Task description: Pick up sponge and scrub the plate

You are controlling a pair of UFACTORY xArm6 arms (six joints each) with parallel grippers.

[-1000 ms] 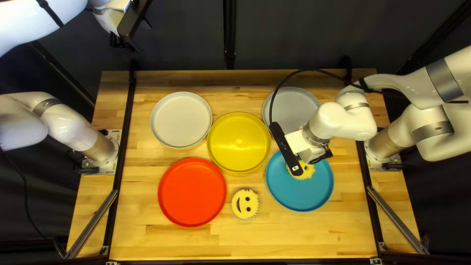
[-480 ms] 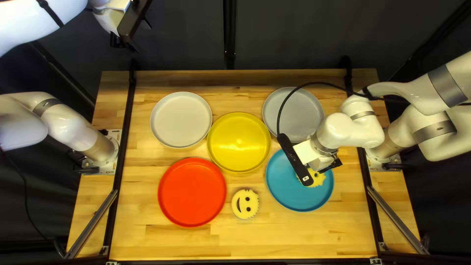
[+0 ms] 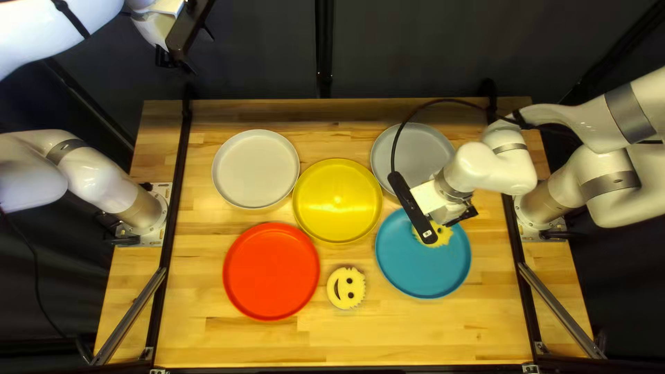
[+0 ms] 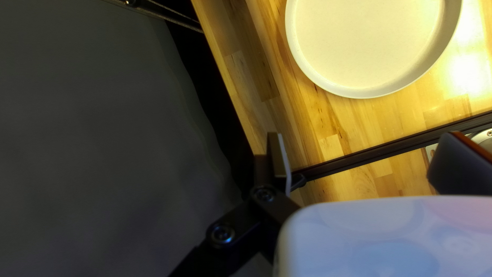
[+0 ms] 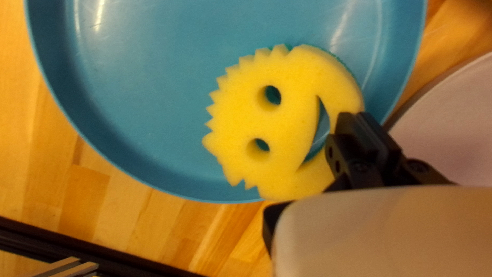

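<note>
A red plate (image 3: 271, 271), a yellow plate (image 3: 337, 201) and a pale plate (image 3: 255, 169) sat nearby, with another sponge (image 3: 359, 289) between the red and blue ones. My right arm (image 3: 499, 167) hid bits of the gray plate (image 3: 409, 152). My right gripper (image 3: 454, 220) pinched the smiley sponge (image 5: 292, 102) by its edge, over the blue plate (image 3: 422, 273). My left arm (image 3: 48, 28) was up high, its left gripper (image 3: 166, 59) spread wide.
</note>
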